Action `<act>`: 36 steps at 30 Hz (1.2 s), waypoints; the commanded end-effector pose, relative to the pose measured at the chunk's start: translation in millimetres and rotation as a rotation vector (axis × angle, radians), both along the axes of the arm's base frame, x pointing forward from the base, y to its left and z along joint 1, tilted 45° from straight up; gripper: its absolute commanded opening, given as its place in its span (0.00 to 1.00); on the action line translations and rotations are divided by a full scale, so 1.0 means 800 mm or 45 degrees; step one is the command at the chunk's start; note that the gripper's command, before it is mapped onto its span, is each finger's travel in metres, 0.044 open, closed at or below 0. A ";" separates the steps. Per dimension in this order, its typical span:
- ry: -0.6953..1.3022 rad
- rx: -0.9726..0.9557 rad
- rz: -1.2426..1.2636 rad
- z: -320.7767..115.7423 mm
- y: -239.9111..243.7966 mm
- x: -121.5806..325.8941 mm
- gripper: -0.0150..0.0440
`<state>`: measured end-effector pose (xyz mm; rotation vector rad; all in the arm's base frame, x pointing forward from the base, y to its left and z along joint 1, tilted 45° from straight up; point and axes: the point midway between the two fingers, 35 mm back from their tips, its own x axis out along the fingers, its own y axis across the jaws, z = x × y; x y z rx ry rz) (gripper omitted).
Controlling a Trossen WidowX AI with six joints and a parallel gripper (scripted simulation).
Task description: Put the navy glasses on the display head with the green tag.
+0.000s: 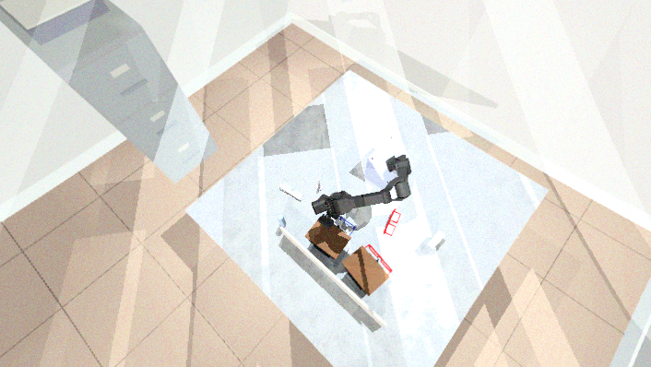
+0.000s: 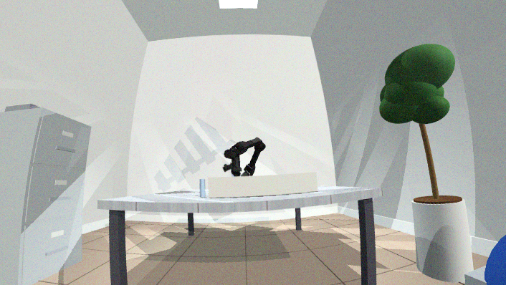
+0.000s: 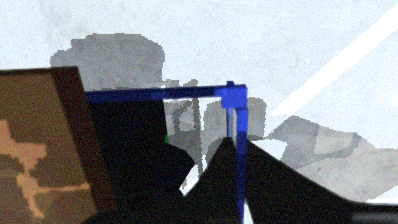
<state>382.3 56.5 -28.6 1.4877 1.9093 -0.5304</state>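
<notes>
My gripper [image 3: 233, 144] is shut on the navy glasses [image 1: 348, 222] [image 3: 165, 93] near one corner of their frame. In the wrist view one navy bar runs left across the dark front of a head to its brown top, and another runs down past the fingertips. The head with the green tag [image 3: 166, 139] has a brown top [image 1: 328, 237] [image 3: 35, 165]; its nose and ears cannot be made out. The gripper is close beside this head. Whether the glasses touch it cannot be told. The other head [image 1: 366, 269] stands to its right, with red glasses [image 1: 382, 260] along its front.
A long cream panel [image 1: 332, 278] [image 2: 261, 185] stands behind both heads and hides them in the exterior view. More red glasses [image 1: 392, 222] lie on the table in front. A light blue cylinder [image 1: 282, 221] [image 2: 202, 187] stands by the panel's end. A white block [image 1: 435, 241] is farther right.
</notes>
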 end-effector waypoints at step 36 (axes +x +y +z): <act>0.005 0.007 -0.002 -0.001 0.012 0.025 0.25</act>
